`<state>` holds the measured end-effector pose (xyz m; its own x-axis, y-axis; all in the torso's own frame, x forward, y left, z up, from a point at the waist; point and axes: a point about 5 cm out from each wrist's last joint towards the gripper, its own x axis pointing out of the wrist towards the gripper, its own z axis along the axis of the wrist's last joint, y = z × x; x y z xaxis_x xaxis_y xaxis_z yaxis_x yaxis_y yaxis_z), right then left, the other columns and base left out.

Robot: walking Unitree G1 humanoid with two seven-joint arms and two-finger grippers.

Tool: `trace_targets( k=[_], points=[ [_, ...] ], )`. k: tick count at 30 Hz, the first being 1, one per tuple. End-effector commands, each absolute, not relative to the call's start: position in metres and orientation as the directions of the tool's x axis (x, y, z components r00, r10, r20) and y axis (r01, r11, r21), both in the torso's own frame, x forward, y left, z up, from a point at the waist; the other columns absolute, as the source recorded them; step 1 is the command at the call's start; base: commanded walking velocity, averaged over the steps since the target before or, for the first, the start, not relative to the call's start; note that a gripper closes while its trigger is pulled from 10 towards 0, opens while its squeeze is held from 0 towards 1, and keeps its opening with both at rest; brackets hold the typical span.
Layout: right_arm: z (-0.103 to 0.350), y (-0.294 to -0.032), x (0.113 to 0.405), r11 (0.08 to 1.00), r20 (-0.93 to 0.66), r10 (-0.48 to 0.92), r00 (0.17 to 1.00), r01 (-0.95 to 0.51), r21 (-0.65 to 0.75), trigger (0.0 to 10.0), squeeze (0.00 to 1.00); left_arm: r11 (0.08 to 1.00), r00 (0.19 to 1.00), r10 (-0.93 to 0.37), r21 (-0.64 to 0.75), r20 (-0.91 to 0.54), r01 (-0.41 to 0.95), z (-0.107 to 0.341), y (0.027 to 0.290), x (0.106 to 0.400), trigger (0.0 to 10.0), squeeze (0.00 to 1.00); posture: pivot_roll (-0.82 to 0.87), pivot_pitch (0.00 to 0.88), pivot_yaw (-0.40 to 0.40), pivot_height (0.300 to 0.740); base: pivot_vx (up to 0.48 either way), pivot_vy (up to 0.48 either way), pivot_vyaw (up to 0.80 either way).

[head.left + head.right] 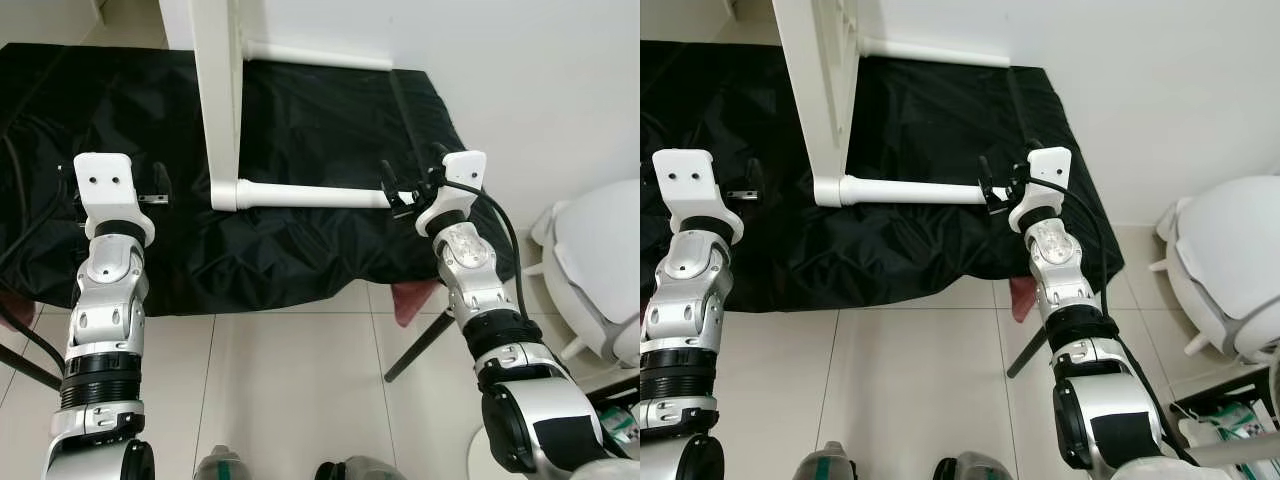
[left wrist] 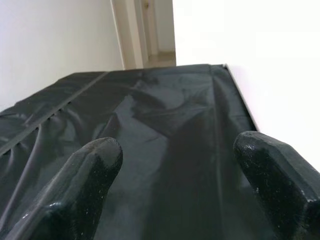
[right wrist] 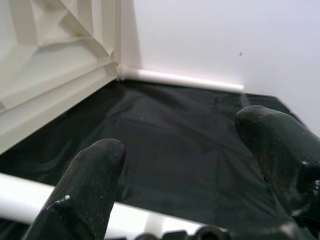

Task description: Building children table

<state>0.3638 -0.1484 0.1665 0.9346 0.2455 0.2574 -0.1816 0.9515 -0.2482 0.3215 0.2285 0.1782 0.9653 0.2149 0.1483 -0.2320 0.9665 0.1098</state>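
Black crinkled sheeting [image 1: 300,150] covers a low platform that stands against a white wall [image 1: 540,80], and on it the white plastic children's tabletop [image 1: 215,90] stands on its edge. Two white round legs are plugged into its corners and lie level over the sheeting: the near leg [image 1: 310,195] runs from the lower corner towards the robot's right, and the far leg [image 1: 315,56] runs the same way along the foot of the wall.

At the free end of the near leg sits the right gripper [image 1: 395,192], its two black fingers spread apart with the leg's tip just by them; in the right wrist view the fingers [image 3: 82,192] stand wide, with the white leg crossing below them and the ribbed underside of the tabletop beyond.

Over the sheeting on the robot's left, well apart from the tabletop, is the left gripper [image 1: 160,190]. In its wrist view its fingers [image 2: 75,187] are spread wide with nothing between them.

Pale floor tiles [image 1: 290,390] lie in front of the platform, and a white rounded seat [image 1: 600,270] stands to the robot's right.
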Motion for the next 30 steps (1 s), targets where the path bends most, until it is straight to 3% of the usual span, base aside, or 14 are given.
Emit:
trace_targets(
  k=[1,7,22,30],
  points=[
    [0.1682,-0.1479,0.3654,0.946,0.255,0.258,0.932,-0.190,-0.263,10.0,0.00,0.963,0.963,0.232,0.109,0.137,-0.248,0.1754,0.2291,0.3204,10.0,0.00,0.06,0.000,-0.080,0.740,0.334,0.000,0.00],
    [0.1682,-0.1489,0.3658,0.944,0.252,0.262,0.932,-0.193,-0.270,10.0,0.00,0.961,0.961,0.239,0.105,0.137,-0.254,0.1755,0.2297,0.3194,10.0,0.00,0.07,0.000,-0.085,0.740,0.326,0.000,0.00],
    [0.1682,-0.1507,0.3667,0.937,0.246,0.275,0.929,-0.202,-0.285,10.0,0.00,0.948,0.948,0.293,0.092,0.125,-0.305,0.1724,0.2313,0.3176,10.0,0.00,0.06,0.000,-0.091,0.740,0.000,0.000,0.00],
    [0.1684,-0.1500,0.3663,0.934,0.247,0.273,0.930,-0.195,-0.298,10.0,0.00,0.958,0.961,0.254,0.112,0.110,-0.266,0.1701,0.2283,0.3151,10.0,0.00,0.06,0.000,-0.084,0.740,0.000,0.000,0.00]
  ],
)
